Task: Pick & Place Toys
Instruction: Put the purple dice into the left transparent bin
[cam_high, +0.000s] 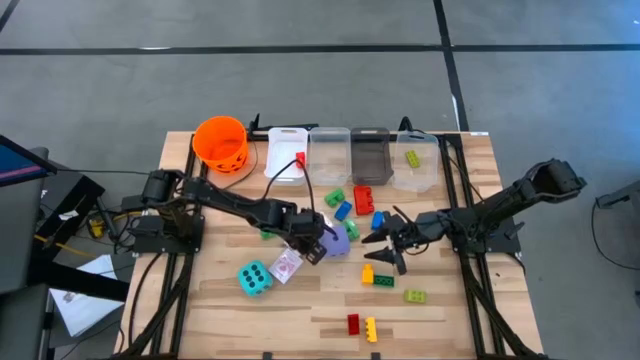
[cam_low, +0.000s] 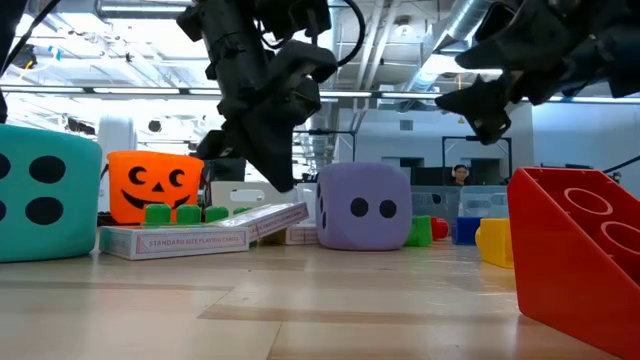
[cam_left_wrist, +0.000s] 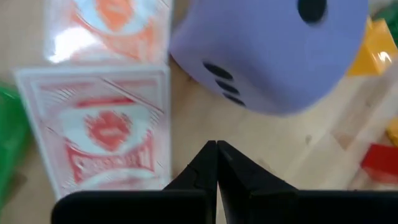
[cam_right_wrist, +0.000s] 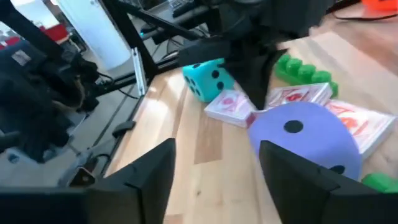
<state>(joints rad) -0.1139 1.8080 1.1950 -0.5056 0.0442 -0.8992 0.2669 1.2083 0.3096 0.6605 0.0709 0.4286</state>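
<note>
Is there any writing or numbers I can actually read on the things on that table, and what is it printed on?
"STANDARD SIZE PLAYING CARDS": on the side of the card box in the low view.
Red patterned card backs: no readable words.
Purple die and teal die: black dots only, no numerals.

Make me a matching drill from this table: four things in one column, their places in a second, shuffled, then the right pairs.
Things
1. teal die
2. purple die
3. orange bucket
4. left gripper

Places
A. far edge of the table, left of the clear bins
B. between the two grippers
C. shut, beside the purple die, over the card packs
D. near left part of the table, beside a card pack

Pairs: 1-D, 2-B, 3-A, 4-C
</note>
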